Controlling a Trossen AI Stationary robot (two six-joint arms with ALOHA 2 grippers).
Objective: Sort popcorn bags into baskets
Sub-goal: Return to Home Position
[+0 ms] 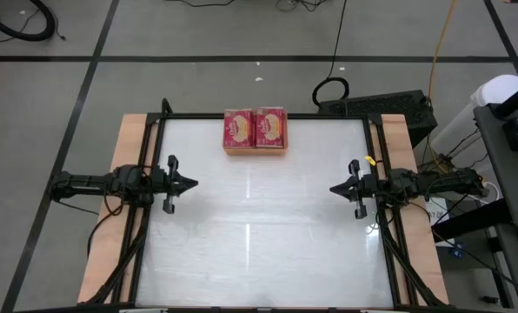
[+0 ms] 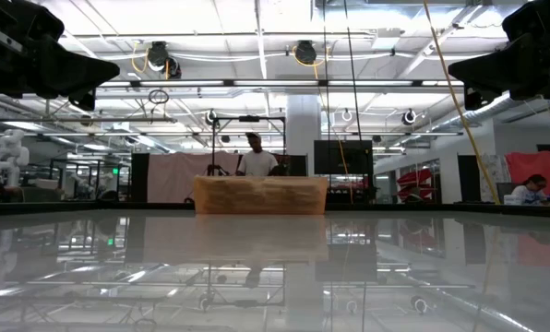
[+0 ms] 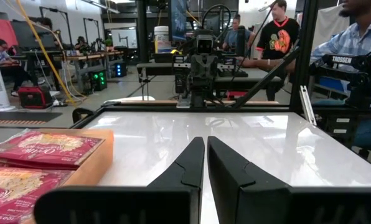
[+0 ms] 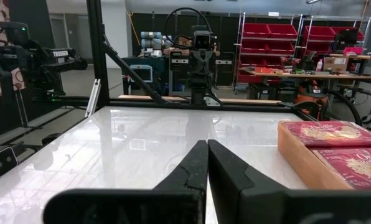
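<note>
The orange tray [image 1: 255, 149] sits at the middle of the table's far edge, resting flat on the white top. Two stacks of red popcorn bags [image 1: 255, 129] lie side by side in it, popcorn pictures up. In the left wrist view the tray [image 3: 92, 168] and bags [image 3: 45, 149] show to one side; in the right wrist view the tray [image 4: 304, 158] and bags [image 4: 332, 134] likewise. My left gripper [image 1: 193, 183] hovers shut at the table's left side, my right gripper [image 1: 333, 189] shut at its right side. Both point inward, toward each other.
The glossy white table top [image 1: 259, 226] lies bare between the arms and toward the near edge. A black frame [image 1: 159, 122] borders it. In the low view the tray [image 2: 260, 195] stands far off. People stand and sit in the room beyond the table.
</note>
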